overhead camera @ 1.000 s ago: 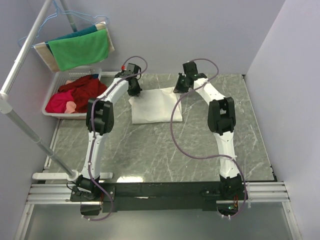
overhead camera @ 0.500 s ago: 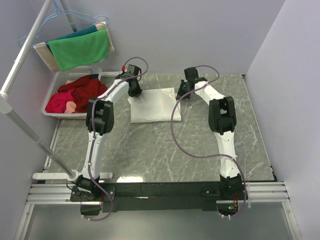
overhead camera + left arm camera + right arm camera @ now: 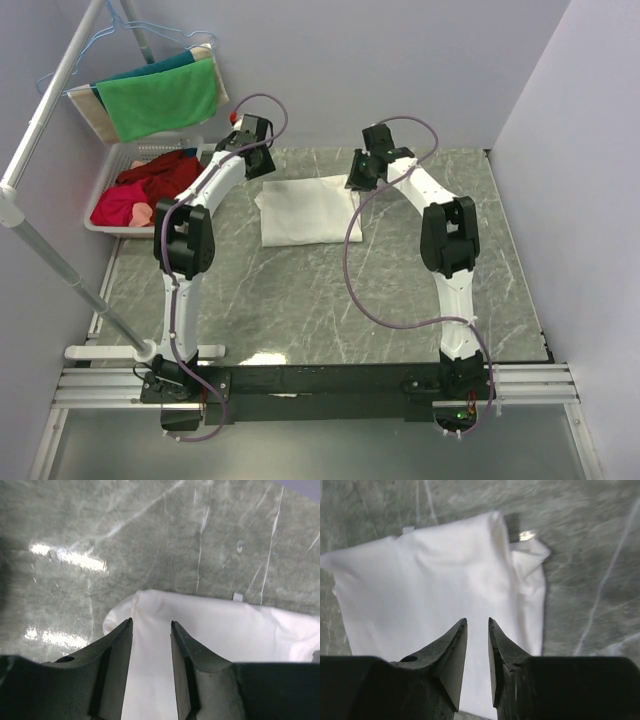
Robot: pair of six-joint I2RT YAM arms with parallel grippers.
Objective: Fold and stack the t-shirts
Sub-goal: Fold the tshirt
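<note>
A folded white t-shirt (image 3: 308, 208) lies as a plain rectangle on the marble table at the back middle. It also shows in the left wrist view (image 3: 215, 630) and in the right wrist view (image 3: 435, 595). My left gripper (image 3: 257, 167) hangs above the shirt's back left corner, open and empty (image 3: 151, 622). My right gripper (image 3: 357, 178) hangs above the shirt's back right corner, open a little and empty (image 3: 477, 620). No print shows on the shirt.
A white basket (image 3: 112, 166) with red and pink clothes (image 3: 150, 186) stands at the back left. Green and teal cloths (image 3: 158, 95) hang on a rack above it. A metal pole (image 3: 50, 270) slants along the left side.
Both grippers have let go of the shirt's back corners and lifted. The left arm swung back and to the left. The shirt lies flat and still.
</note>
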